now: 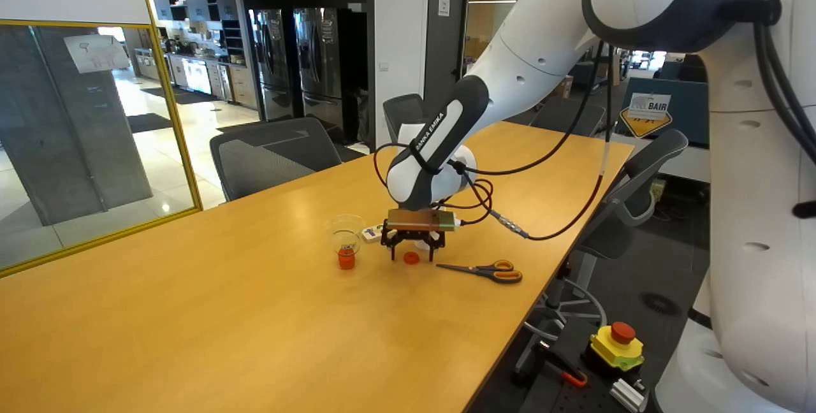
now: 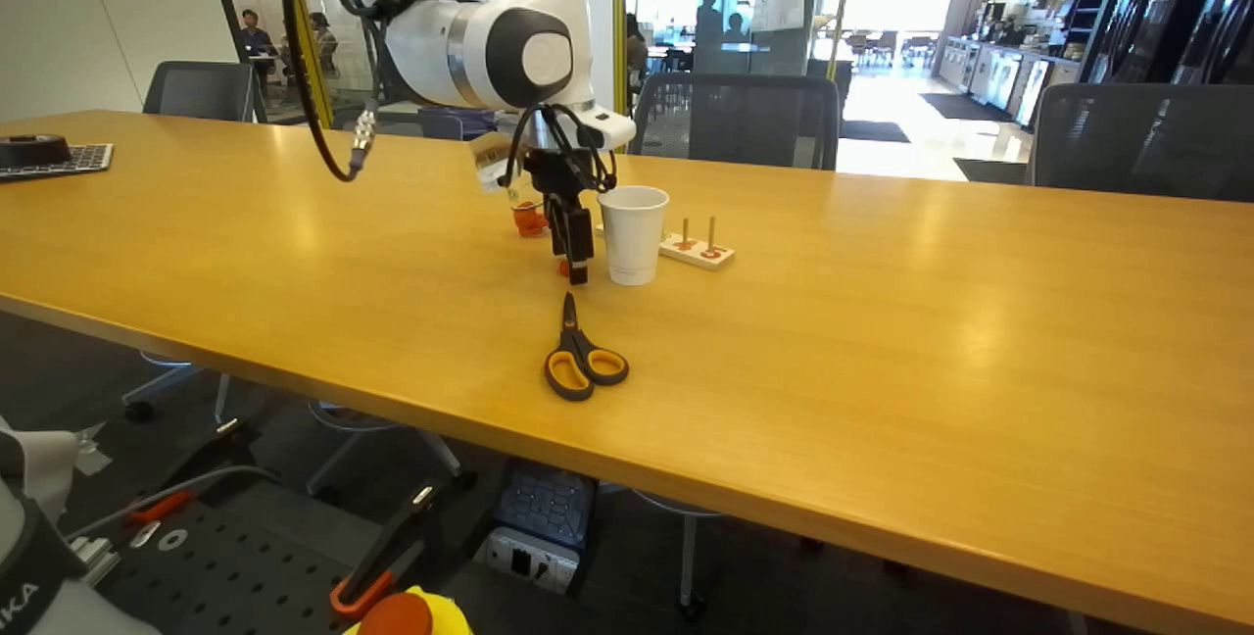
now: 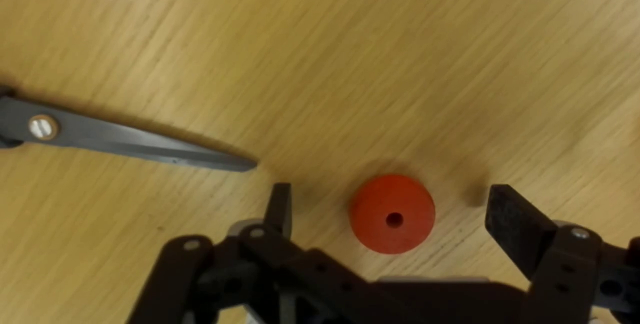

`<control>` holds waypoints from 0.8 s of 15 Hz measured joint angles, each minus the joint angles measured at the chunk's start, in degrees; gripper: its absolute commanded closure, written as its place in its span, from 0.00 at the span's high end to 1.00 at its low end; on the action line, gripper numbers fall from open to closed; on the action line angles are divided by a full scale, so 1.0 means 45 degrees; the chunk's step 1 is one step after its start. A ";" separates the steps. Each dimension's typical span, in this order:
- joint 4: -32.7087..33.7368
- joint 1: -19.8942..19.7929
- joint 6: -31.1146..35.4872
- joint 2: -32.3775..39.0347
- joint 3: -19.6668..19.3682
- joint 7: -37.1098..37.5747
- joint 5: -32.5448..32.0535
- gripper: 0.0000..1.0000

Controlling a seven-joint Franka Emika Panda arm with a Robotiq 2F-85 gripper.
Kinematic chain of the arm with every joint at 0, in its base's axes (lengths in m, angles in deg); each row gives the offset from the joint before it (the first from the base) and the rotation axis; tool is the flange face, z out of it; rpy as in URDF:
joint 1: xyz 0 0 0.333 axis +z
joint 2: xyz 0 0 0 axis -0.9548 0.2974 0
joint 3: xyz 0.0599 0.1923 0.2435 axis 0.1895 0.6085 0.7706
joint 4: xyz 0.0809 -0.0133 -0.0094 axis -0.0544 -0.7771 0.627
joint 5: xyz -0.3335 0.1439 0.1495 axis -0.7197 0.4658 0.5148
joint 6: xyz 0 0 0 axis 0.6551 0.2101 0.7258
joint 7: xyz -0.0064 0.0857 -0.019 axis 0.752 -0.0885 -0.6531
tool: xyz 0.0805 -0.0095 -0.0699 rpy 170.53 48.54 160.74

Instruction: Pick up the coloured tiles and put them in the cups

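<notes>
Gripper point(image 3: 389, 209) jaws spread wide, nothing held. Fingers point(image 3: 281, 209) stand either side of a red tile point(image 3: 372, 214) lying flat on the table point(image 2: 931, 341); wood shows between tile and each finger. Scissors point(image 3: 135, 141): blade tip just beside one finger, the tightest spot. Their handles point toward the near table edge point(image 2: 588, 460), with wood between. White cup point(image 2: 634, 235) upright, just beside the gripper; contact cannot be told. Table runs wide past cup and pegged block point(image 2: 698, 253).

Views: wrist view shows the hole in the tile's face clearly. Clear cup point(image 1: 346, 241), red pieces point(image 1: 346, 262) showing through its lower part, appears in both exterior views, outside the wrist view. In an exterior view, one finger point(image 2: 571, 243) partly hides the tile.
</notes>
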 measured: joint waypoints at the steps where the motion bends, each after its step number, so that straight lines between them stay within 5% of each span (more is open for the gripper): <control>1: 0.0000 0.0000 0.0013 0.0009 -0.0001 0.0000 0.0000 0.93; 2: -0.0003 0.0000 0.0043 0.0018 -0.0003 0.0000 0.0000 0.73; 4: -0.0034 0.0000 0.0203 0.0025 -0.0003 0.0000 0.0000 0.69; 10: -0.0117 0.0000 0.0428 -0.0091 -0.0082 -0.0004 0.0000 0.23; 12: -0.0124 0.0008 0.0474 -0.0161 -0.0089 -0.0005 0.0000 0.24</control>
